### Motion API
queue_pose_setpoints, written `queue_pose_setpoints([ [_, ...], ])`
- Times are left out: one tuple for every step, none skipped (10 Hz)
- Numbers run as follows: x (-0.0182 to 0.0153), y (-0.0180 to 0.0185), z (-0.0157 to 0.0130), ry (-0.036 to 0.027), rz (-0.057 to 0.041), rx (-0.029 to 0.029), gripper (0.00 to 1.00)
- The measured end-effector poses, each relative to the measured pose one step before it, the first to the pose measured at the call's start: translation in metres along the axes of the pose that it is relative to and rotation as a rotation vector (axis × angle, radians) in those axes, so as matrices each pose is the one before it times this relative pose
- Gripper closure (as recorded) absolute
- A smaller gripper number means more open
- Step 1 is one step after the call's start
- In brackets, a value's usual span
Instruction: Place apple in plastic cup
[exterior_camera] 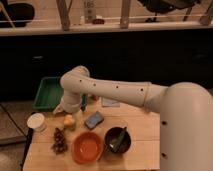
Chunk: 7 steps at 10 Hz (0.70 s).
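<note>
The apple (68, 120) is a small yellow fruit on the left part of the wooden table (145, 130), between the white tub and a blue packet. I cannot make out the pale green plastic cup as separate from the apple. My gripper (66, 108) hangs from the white arm (115, 92), which reaches in from the right. It is directly above the apple. I cannot tell whether it touches the apple.
A white round tub (36, 121) stands at the table's left edge. A dark brown bunch (59, 140), an orange bowl (87, 147) and a dark bowl (117, 140) line the front. A blue packet (93, 120) lies mid-table, with a green tray (50, 92) behind.
</note>
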<state>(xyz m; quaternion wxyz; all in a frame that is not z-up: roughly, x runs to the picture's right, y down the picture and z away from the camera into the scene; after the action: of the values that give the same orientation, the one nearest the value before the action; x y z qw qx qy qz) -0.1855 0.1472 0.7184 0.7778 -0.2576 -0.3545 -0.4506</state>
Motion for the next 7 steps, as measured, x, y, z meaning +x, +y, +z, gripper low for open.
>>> queue_pose_setpoints([
  [0.0, 0.00108, -0.00233, 0.0037, 0.00003, 0.0011, 0.2],
  [-0.00016, -0.0002, -0.00157, 0.00117, -0.0017, 0.00136, 0.2],
  [0.00101, 0.00028, -0.00205, 0.00005, -0.00486, 0.00146, 0.2],
  [0.00081, 0.00043, -0.00117, -0.0002, -0.00362, 0.00221, 0.2],
  [0.0008, -0.00032, -0.0004, -0.00092, -0.00526, 0.00232, 0.2],
  [0.00152, -0.00078, -0.00053, -0.00167, -0.00887, 0.00371, 0.2],
  [0.00173, -0.00018, -0.00035, -0.00216, -0.00817, 0.00285, 0.2],
])
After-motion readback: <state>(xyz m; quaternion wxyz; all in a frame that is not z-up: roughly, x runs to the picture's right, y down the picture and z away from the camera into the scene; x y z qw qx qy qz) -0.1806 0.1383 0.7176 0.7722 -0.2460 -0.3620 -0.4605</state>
